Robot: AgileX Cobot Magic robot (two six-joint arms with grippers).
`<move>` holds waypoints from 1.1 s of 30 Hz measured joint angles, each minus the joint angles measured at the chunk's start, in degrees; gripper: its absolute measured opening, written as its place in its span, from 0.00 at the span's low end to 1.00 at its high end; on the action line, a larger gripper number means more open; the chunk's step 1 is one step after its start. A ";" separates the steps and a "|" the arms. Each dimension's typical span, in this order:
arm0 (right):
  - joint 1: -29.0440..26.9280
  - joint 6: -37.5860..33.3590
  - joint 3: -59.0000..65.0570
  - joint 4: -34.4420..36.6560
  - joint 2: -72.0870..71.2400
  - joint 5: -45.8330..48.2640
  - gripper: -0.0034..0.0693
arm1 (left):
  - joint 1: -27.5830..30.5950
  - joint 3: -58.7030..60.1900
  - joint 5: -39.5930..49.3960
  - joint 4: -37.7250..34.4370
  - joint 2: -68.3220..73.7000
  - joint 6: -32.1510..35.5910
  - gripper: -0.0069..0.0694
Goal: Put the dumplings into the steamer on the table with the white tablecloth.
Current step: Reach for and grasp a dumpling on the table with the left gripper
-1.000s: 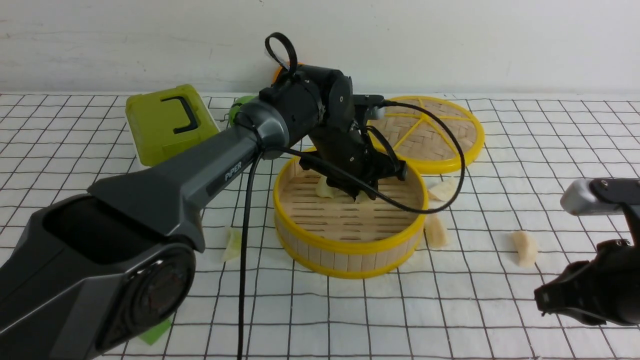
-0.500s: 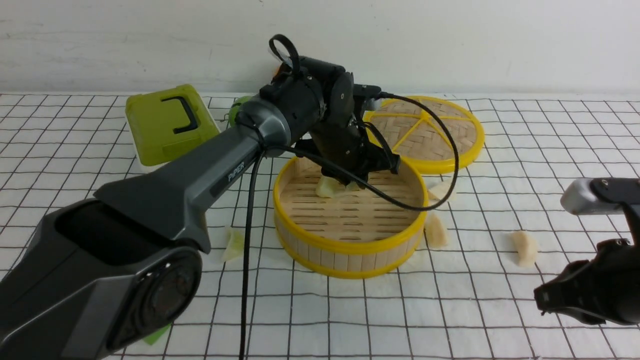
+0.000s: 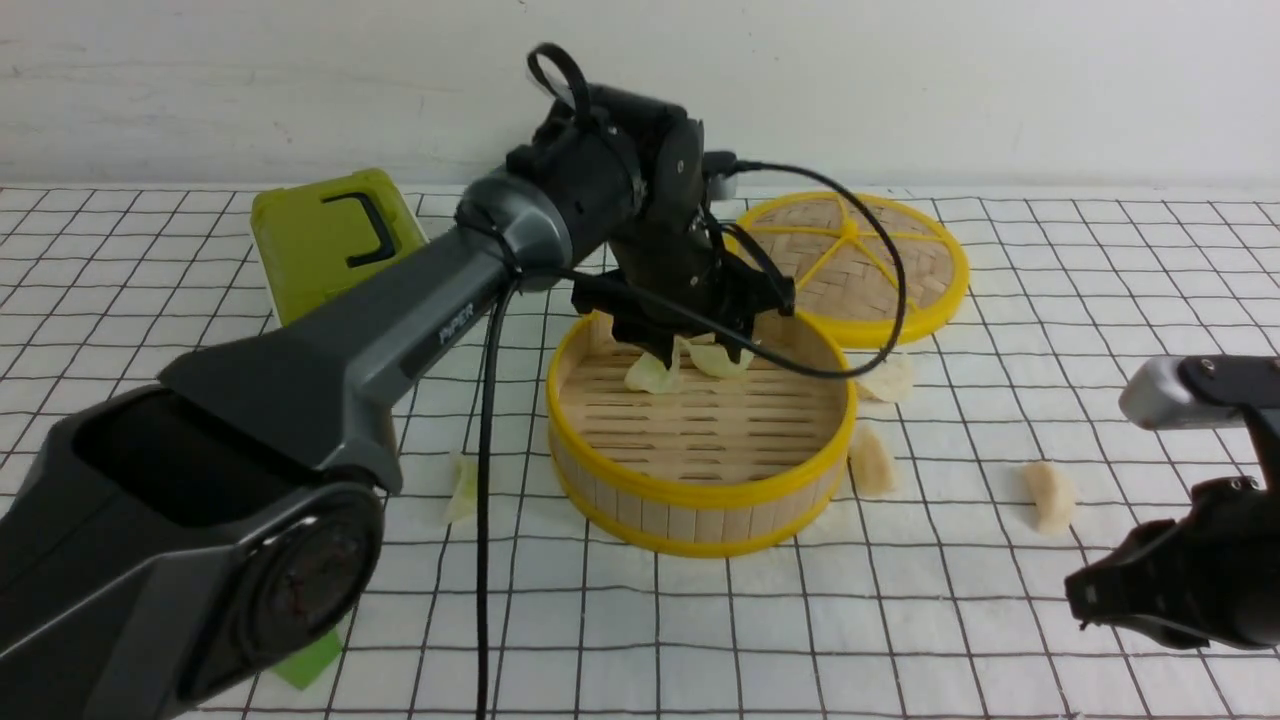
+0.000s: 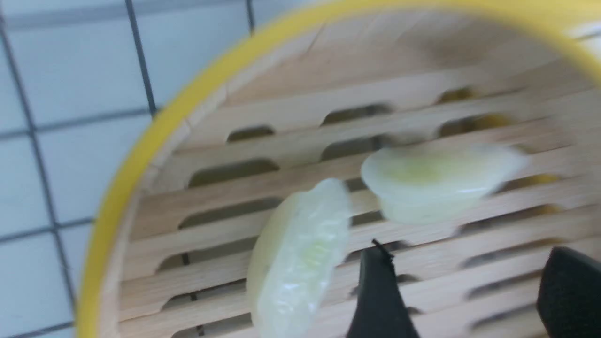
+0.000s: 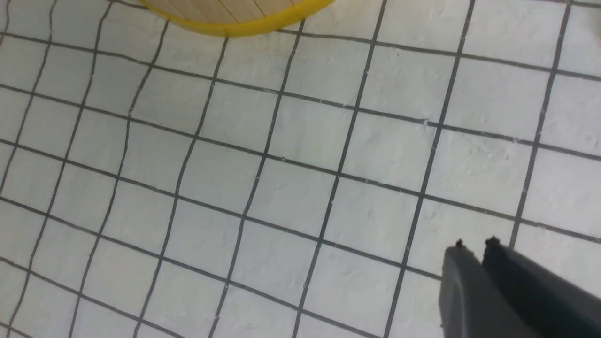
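While a pale green dumpling [image 3: 463, 490] lies on the gridded cloth [image 3: 700, 640] beyond the left arm, that arm stretches past the green box [image 3: 330, 240], partly covering it. The left gripper [image 4: 469, 281], jaws wide, hangs over the steamer [image 3: 700, 490], where two dumplings [image 4: 300, 258] rest; its cable crosses the rim. The woven lid [image 3: 850, 260] sits behind. Three more dumplings [image 3: 1050, 497] lie rightward, before the right gripper [image 5: 474, 253], its jaws nearly together.

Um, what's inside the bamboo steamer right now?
Inside the bamboo steamer, two pale green dumplings, one and another, rest on the slatted floor. The left gripper covers part of the floor, so anything beneath it is hidden.
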 joint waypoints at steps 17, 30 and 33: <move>0.00 -0.23 0.00 2.12 0.00 0.11 0.13 | 0.00 -0.01 -6.79 -0.24 -0.15 3.75 0.12; 0.00 -0.23 0.00 2.30 0.00 0.16 0.13 | -0.57 0.20 -16.11 -2.66 5.25 6.68 0.07; 0.00 -0.23 0.00 2.30 0.00 0.16 0.13 | -1.04 0.20 -15.92 -2.97 6.58 6.78 0.07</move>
